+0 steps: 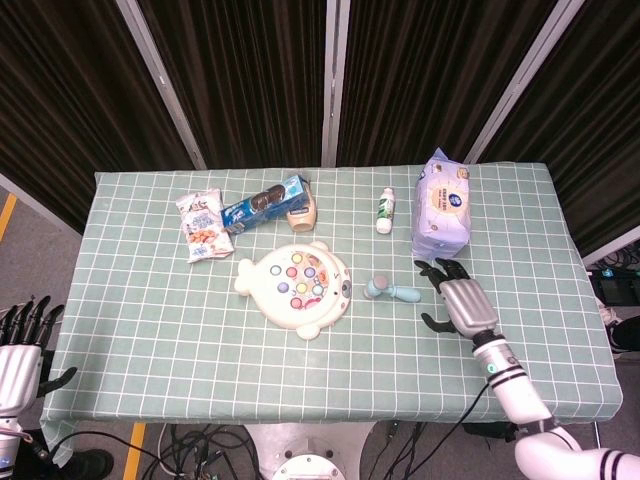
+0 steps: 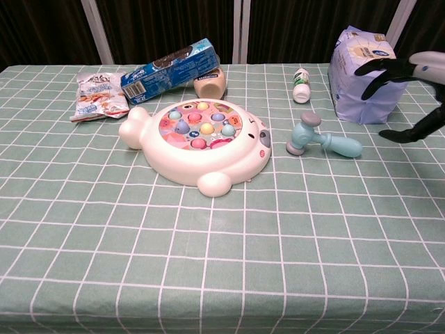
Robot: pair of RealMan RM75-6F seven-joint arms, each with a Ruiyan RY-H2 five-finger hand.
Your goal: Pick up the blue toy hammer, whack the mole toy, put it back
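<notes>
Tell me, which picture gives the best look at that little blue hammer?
The chest view: the blue toy hammer is close and large there, its grey-capped head and handle clearly separate, lying right of the mole toy. The head view shows the hammer small, from above, near the right hand.

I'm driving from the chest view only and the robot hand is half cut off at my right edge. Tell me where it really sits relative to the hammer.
Observer: In the head view the right robot hand is whole, open, fingers spread, just right of the blue toy hammer handle end and not touching it.
Operator: Report the left one; I have nothing on it.
Observer: The left robot hand is off the table's near left corner, open, holding nothing.
Operator: Confirm the purple pack is clear of the fingers.
Observer: From above, the purple pack lies beyond the fingertips with no gap of cloth between them.
</notes>
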